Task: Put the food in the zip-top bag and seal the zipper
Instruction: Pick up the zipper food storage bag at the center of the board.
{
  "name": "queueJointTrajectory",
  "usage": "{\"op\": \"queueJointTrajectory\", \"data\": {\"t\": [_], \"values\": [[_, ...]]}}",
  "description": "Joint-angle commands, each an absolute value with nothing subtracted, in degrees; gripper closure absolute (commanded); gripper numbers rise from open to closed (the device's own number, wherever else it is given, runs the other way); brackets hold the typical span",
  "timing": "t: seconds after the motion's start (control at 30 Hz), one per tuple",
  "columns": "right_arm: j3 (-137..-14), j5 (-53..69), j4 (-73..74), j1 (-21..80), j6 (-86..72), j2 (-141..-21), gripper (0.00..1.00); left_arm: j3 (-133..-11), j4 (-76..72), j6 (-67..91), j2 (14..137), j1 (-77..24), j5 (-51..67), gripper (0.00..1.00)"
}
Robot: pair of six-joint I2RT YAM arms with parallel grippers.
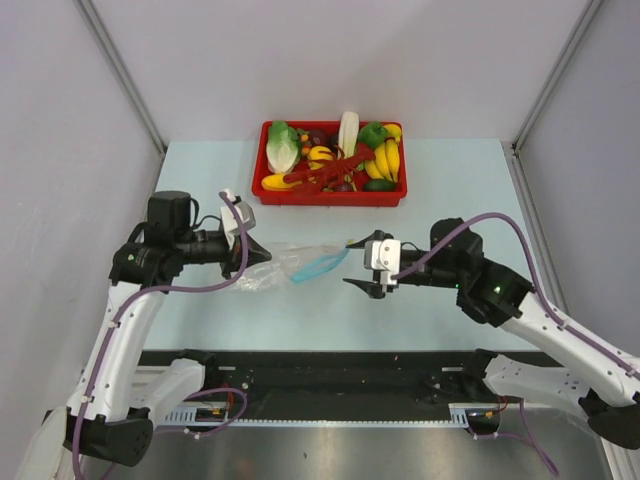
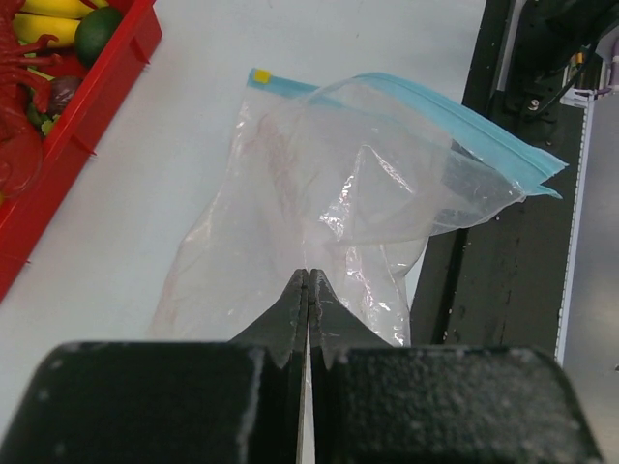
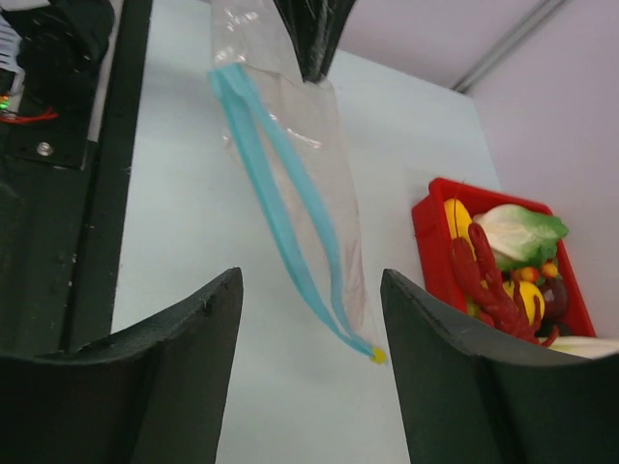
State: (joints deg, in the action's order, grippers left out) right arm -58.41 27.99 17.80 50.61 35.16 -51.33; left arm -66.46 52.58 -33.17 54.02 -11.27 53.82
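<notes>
Clear film of the zip-top bag (image 1: 278, 268) hangs mid-frame above the worktop (image 1: 450, 190) in the top view, its closed end pinched in my left hand (image 2: 308, 275), jaws tight together. My right hand (image 3: 311, 280) is parted and holds nothing, lined up on the blue zipper (image 3: 271, 205). The food (image 1: 320, 155) sits in the red tray (image 1: 330, 197) at upper centre, none bagged. My worry: the zipper's two lips lie close together, so the right hand may nip both and leave the mouth shut, or a tug may slide the slick film out of the left pinch
</notes>
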Motion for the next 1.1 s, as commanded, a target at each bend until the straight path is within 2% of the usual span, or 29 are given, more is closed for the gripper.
{"op": "queueJointTrajectory", "data": {"t": [0.0, 0.73, 0.9, 1.0, 1.07], "values": [[-57.83, 21.10, 11.70, 51.59, 39.64, -53.96, 0.39, -67.68, 52.82, -32.78, 53.70, -11.87, 56.86, 1.00], [-50.80, 23.99, -2.97, 51.94, 38.41, -62.22, 0.45, -66.97, 50.71, -30.06, 52.82, -12.22, 58.89, 1.00], [-49.92, 23.82, -6.59, 51.94, 37.36, -64.68, 0.52, -66.97, 51.06, -30.23, 52.73, -12.30, 59.41, 1.00], [-49.83, 23.38, -8.70, 51.07, 36.48, -66.00, 0.69, -66.80, 50.98, -29.89, 52.73, -12.39, 59.76, 1.00], [-49.92, 21.46, -9.05, 50.71, 34.55, -65.83, 1.00, -66.45, 50.45, -27.96, 52.73, -12.39, 59.16, 1.00]]}}
